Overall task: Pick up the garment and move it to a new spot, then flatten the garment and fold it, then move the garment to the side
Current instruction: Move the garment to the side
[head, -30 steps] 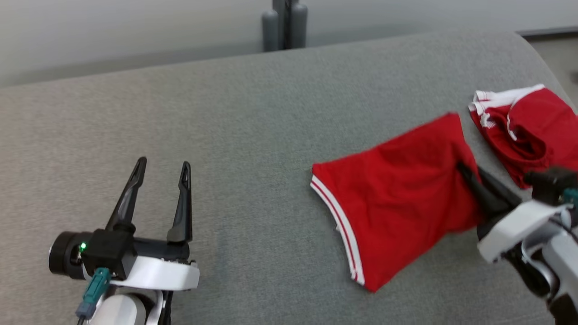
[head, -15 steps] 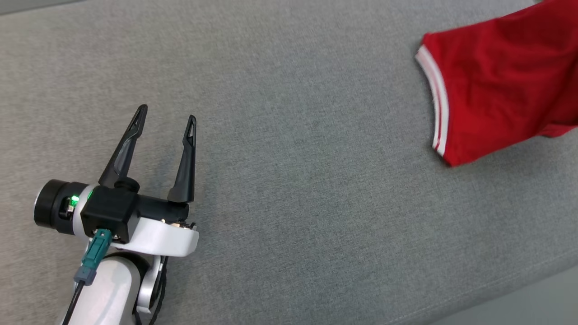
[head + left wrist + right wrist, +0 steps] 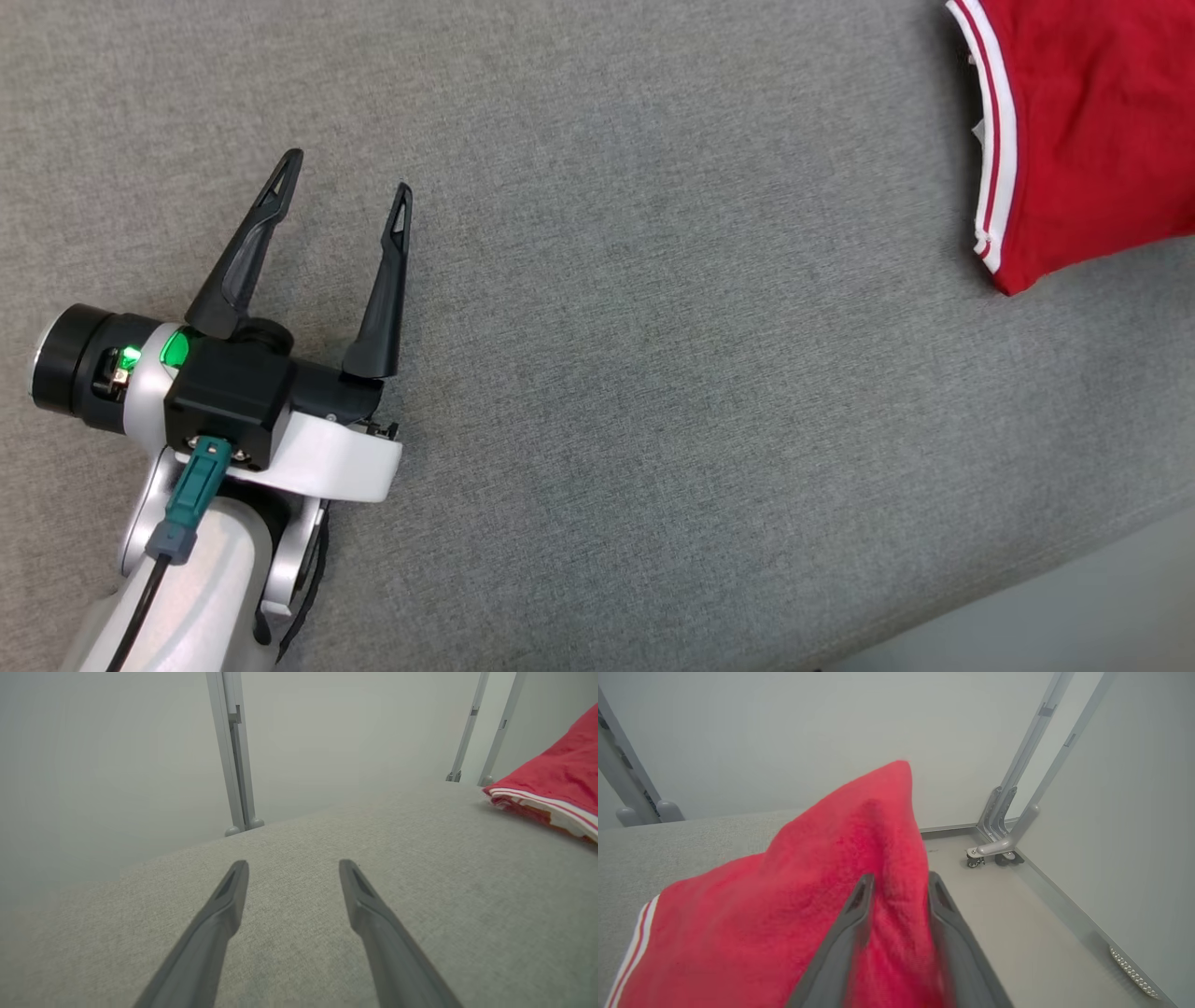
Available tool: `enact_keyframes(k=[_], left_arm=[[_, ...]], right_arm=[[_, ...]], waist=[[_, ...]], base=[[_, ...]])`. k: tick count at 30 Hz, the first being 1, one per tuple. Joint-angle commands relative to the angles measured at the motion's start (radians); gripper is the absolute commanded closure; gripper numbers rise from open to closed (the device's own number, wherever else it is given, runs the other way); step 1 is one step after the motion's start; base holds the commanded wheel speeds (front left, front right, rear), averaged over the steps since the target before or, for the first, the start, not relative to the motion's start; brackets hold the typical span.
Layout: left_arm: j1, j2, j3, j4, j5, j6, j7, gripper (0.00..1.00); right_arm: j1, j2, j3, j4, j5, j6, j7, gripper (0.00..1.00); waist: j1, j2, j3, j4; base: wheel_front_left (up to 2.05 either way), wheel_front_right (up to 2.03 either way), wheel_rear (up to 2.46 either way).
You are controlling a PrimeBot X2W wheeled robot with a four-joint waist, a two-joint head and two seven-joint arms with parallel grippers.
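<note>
The garment (image 3: 1092, 131) is red with white-striped trim and lies at the upper right of the head view on the grey padded surface (image 3: 653, 373). It also shows as a red heap (image 3: 556, 784) at the right of the left wrist view. My left gripper (image 3: 345, 173) hovers open and empty over bare surface at the left, far from the cloth; its own view shows the same wide gap (image 3: 293, 863). In the right wrist view, my right gripper (image 3: 901, 877) has its fingers parted, with a raised fold of the garment (image 3: 784, 914) standing between them.
The surface's front edge (image 3: 1027, 597) runs across the lower right of the head view, with pale floor beyond it. Grey metal posts (image 3: 233, 765) stand behind the surface. A wheeled frame foot (image 3: 999, 849) rests on the floor past the right end.
The head camera has swung down and left, so the garment now sits at the upper right edge. The right gripper's fingers, pinched on the cloth before, have parted. The left gripper stays open.
</note>
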Motion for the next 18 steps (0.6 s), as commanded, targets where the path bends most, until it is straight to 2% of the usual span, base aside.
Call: enact_keyframes(k=[1,8,18], left_arm=[[-0.025,0.012,0.001,-0.010,0.007,-0.003,0.006,0.00],[-0.012,0.020,0.000,-0.008,0.007,0.003,0.011,0.00],[0.039,-0.005,0.021,0.055,-0.051,0.022,-0.053,0.00]], right_arm=[[-0.019,0.006,-0.031,0.023,-0.015,0.000,-0.004,0.00],[0.027,0.054,-0.084,0.009,-0.065,0.000,-0.004,0.00],[0.167,0.119,-0.188,-0.162,-0.173,0.000,-0.004,0.00]], waist=[[0.0000,0.0000,0.021,0.001],[0.0000,0.0000,0.016,-0.008],[0.0000,0.0000,-0.100,0.007]], base=[[0.00,0.00,0.00],[0.00,0.00,0.00],[0.00,0.00,0.00]])
